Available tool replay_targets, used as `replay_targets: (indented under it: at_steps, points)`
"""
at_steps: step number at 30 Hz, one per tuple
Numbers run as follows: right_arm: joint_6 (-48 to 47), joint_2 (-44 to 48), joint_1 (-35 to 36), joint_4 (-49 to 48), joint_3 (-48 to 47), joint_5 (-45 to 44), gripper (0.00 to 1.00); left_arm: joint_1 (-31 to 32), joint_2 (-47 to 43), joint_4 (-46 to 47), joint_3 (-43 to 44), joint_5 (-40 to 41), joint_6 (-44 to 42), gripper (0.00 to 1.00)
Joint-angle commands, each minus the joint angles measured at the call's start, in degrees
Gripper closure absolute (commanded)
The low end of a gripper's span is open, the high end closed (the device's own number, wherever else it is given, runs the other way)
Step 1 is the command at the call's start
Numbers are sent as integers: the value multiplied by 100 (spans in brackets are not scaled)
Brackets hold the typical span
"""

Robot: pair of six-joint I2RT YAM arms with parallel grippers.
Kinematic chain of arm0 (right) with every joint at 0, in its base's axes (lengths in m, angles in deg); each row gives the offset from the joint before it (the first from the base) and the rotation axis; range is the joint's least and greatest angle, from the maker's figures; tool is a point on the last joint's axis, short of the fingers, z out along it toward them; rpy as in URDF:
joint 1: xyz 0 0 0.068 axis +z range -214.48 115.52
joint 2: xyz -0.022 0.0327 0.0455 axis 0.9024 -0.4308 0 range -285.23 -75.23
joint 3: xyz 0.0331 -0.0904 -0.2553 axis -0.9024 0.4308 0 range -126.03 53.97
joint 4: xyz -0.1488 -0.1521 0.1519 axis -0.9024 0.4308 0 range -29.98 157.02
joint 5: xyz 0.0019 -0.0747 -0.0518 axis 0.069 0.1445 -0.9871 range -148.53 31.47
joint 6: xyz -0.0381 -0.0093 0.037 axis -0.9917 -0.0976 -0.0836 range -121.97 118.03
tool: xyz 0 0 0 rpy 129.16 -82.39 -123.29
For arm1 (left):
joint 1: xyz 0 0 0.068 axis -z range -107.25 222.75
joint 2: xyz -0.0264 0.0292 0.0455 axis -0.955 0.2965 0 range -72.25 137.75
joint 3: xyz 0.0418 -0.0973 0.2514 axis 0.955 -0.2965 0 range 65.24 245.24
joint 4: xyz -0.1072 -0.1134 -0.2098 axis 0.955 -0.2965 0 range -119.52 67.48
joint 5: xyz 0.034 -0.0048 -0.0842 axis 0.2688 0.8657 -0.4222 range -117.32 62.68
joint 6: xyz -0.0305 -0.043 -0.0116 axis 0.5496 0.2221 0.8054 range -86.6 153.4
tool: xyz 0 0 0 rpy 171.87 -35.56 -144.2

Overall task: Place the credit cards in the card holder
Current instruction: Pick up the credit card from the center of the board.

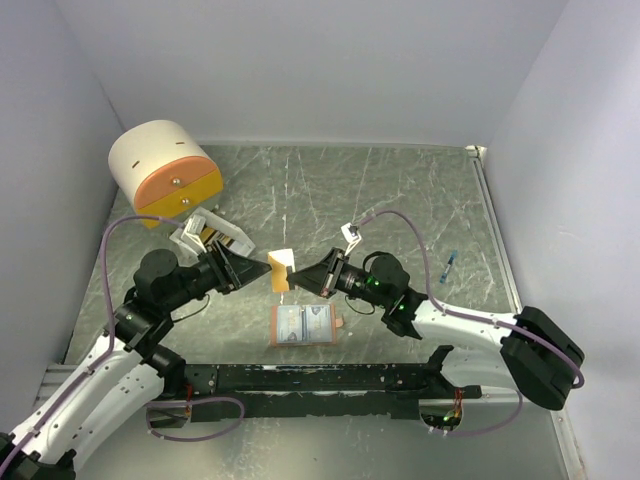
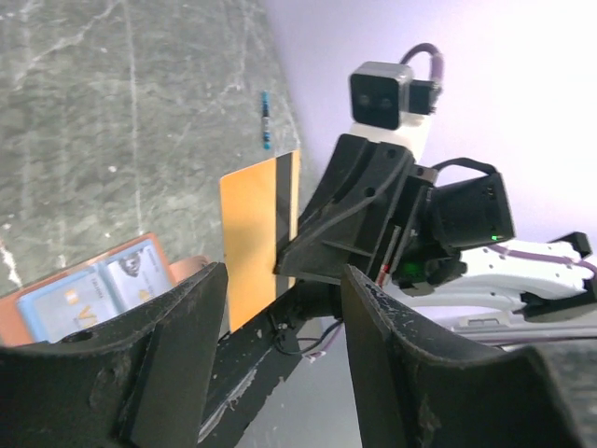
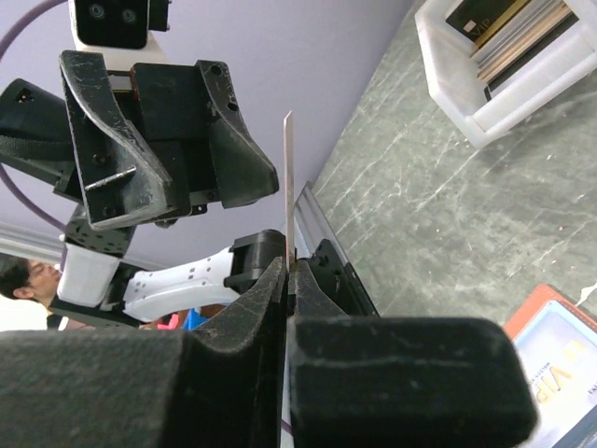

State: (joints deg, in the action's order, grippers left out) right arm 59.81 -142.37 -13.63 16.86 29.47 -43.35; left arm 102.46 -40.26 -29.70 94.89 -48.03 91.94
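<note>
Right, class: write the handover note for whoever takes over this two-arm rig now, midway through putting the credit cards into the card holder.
Left fingers: open, facing the held card, not gripping it.
Right fingers: shut on one orange card with a dark stripe, held in the air between the two arms.
Card holder: lying open on the table, nearer the arm bases than the held card. Pale cards show in its pockets.
More cards sit in the white box on the far side of the left arm.
Done: one card lifted.
Left: slide it into a pocket, then fetch the rest.
</note>
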Motion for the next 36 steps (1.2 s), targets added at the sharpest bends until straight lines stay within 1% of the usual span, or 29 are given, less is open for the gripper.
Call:
replay_targets:
  at_steps: [1, 4, 7, 10, 12, 17, 19, 21, 24, 27, 30, 33, 36]
  points:
    - [228, -37, 44, -499, 110, 79, 100, -36, 8, 1097, -180, -591, 435, 39]
    - [243, -136, 102, -536, 61, 104, 100, -36, 56, 1197, -255, -655, 444, 46]
    - [292, -230, 151, -642, 63, 106, 100, -36, 131, 1126, -244, -659, 367, 48]
    - [312, -298, 187, -668, 34, 108, 100, -36, 199, 949, -216, -596, 284, 47]
    - [336, -282, 201, -682, 59, 45, 100, -36, 207, 804, -176, -570, 208, 43]
    - [245, 165, 206, -299, 199, -410, 100, -38, -8, 543, -144, -408, 141, 36]
    - [208, 361, 206, -161, 203, -508, 100, -36, -53, 401, -129, -319, 80, 35]
    - [212, 428, 216, -90, 168, -498, 100, -41, -40, 476, -149, -374, 162, 35]
    - [311, 337, 245, -279, 141, -340, 100, -36, 68, 691, -164, -486, 394, 36]
    - [357, 157, 316, -522, 107, -234, 100, -37, 206, 822, -126, -573, 364, 43]
    - [362, 10, 378, -513, 46, -192, 100, -36, 144, 1050, -212, -592, 423, 56]
    - [404, -84, 408, -590, 52, -170, 100, -39, 81, 1191, -329, -586, 494, 65]
    - [398, -190, 416, -584, 21, -132, 100, -40, 62, 1607, -487, -709, 617, 82]
